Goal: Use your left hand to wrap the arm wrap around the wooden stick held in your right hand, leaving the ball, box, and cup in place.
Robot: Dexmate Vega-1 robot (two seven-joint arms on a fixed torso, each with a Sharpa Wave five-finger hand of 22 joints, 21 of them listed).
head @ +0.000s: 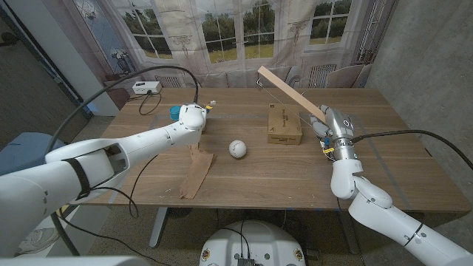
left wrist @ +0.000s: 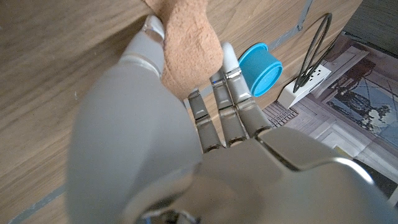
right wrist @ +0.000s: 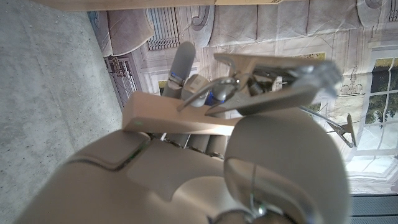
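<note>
- The left hand [head: 194,117] is over the far left part of the bench [head: 251,181], and it pinches the top end of the wrap [head: 195,171]. From the left wrist view the tan cloth [left wrist: 189,53] sits bunched between its thumb and fingers [left wrist: 229,93].
- The wrap lies along the bench from that hand as a long brown strip. Its other end lies on the bench toward the near edge, left of the middle.
- The right hand [head: 330,131] is at the right side of the bench, clenched round the lower end of the stick [head: 290,93]. The right wrist view shows the pale wood [right wrist: 180,118] crossing under its fingers.
- The stick slants up and away from that hand toward the far middle, its free end raised above the box [head: 284,123].
- Wrap and stick are well apart; nothing is wound on the stick.
- The box, brown cardboard, lies flat on the bench just left of the right hand.
- The ball [head: 236,149], white, rests on the bench between the wrap and the box, a little nearer than the box.
- The cup [head: 175,112], blue, is just beside the left hand on its far left side. The left wrist view shows it [left wrist: 260,68] near the bench edge.
- A white power strip [head: 146,87] with a black cable lies at the far left corner.
</note>
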